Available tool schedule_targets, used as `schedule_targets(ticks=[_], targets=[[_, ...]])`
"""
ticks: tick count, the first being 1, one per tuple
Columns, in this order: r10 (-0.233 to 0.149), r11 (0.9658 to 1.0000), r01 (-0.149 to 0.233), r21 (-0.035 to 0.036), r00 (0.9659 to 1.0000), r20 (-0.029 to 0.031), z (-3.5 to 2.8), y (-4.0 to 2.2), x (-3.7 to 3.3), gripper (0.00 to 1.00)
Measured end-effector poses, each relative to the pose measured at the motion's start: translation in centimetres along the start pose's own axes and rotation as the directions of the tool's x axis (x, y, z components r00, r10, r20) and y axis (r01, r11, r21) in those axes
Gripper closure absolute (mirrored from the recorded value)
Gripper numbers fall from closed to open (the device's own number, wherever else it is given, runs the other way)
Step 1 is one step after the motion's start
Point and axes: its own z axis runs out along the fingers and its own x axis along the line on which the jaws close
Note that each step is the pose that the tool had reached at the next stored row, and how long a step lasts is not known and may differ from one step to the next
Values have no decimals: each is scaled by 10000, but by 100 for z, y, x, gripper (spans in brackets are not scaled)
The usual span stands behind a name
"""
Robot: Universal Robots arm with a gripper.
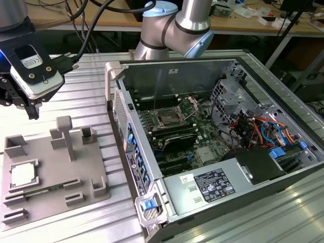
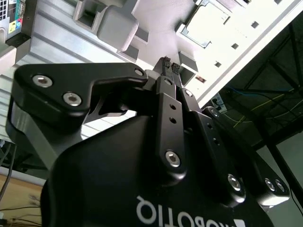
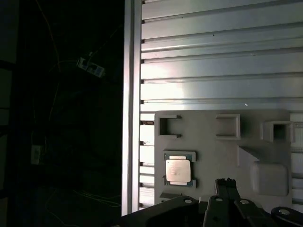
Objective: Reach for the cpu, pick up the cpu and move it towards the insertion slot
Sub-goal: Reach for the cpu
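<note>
In the exterior view, the arm [image 1: 177, 25] bends down from the far side of the ribbed metal worktop [image 1: 76, 101] and carries the tool [image 1: 32, 110] at the exterior view's left, raised above the worktop just past the far edge of the grey tray [image 1: 50, 167]. The cpu [image 1: 23, 174], a flat pale square, lies in a recess at the tray's left side, apart from the tool. The insertion slot [image 1: 167, 120], metal-framed with a dark centre, sits on the board inside the open computer case [image 1: 202, 187], well apart from the cpu. In the second wrist view, the tool [image 2: 170, 64] has its fingers clenched together on nothing, with the cpu [image 2: 203, 23] glaring white beyond them. In the first wrist view, the cpu [image 3: 178, 170] shows a silvery top in its framed pocket, beside the tool [image 3: 226, 181].
</note>
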Motion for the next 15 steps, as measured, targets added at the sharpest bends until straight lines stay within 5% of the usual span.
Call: schedule_targets(ticks=[15], targets=[[1, 10000, -1, 0, 10000, -8, 0, 1, 33, 89]])
